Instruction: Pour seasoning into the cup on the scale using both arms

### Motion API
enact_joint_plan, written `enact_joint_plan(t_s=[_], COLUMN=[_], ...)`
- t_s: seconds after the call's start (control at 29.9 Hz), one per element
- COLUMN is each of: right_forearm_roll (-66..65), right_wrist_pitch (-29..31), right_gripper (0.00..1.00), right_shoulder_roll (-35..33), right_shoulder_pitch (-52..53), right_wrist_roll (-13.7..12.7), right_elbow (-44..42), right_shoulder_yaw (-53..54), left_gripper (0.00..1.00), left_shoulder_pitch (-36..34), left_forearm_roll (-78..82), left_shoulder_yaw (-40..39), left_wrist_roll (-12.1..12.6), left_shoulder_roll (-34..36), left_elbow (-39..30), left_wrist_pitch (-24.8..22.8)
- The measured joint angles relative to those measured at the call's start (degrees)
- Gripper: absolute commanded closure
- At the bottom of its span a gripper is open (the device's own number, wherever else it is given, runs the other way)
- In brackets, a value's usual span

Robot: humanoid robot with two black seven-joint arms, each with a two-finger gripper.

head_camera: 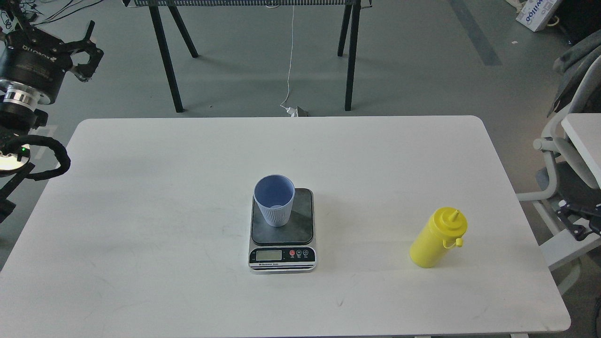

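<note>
The light blue-grey ribbed cup stands upright on the back left part of the scale's dark platform. The scale's display strip faces me. The yellow seasoning bottle stands upright and free on the white table, to the right of the scale, its small cap hanging at its side. My left gripper is open and empty, high beyond the table's far left corner. My right gripper shows only as a dark shape off the table's right edge, apart from the bottle.
The white table holds only the scale, cup and bottle. A white chair stands close to the right edge. Black trestle legs stand on the floor behind the table.
</note>
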Motion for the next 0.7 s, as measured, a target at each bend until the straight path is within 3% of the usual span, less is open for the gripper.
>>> enact_joint_plan(t_s=[0.33, 0.53, 0.7], right_forearm_roll=[-4.41, -4.38, -4.27], right_wrist_pitch=[0.0, 0.0, 0.0], right_gripper=[0.01, 0.01, 0.01], right_shoulder_roll=[11.81, 18.17, 19.44], right_shoulder_pitch=[27.48, 35.96, 38.64], right_wrist_roll=[0.15, 0.29, 0.25], right_elbow=[-20.81, -24.16, -24.21], right_shoulder_yaw=[-6.92, -8.5, -6.87], left_gripper=[0.0, 0.0, 0.0], left_shoulder_pitch=[-0.09, 0.13, 0.23], left_forearm_roll=[-0.01, -0.06, -0.13], left_shoulder_yaw=[-0.27, -0.18, -0.18], left_wrist_roll=[-0.07, 0.09, 0.1], left_shoulder_roll=[0.21, 0.25, 0.31], left_elbow=[-0.03, 0.19, 0.55], left_wrist_pitch=[0.25, 0.33, 0.2])
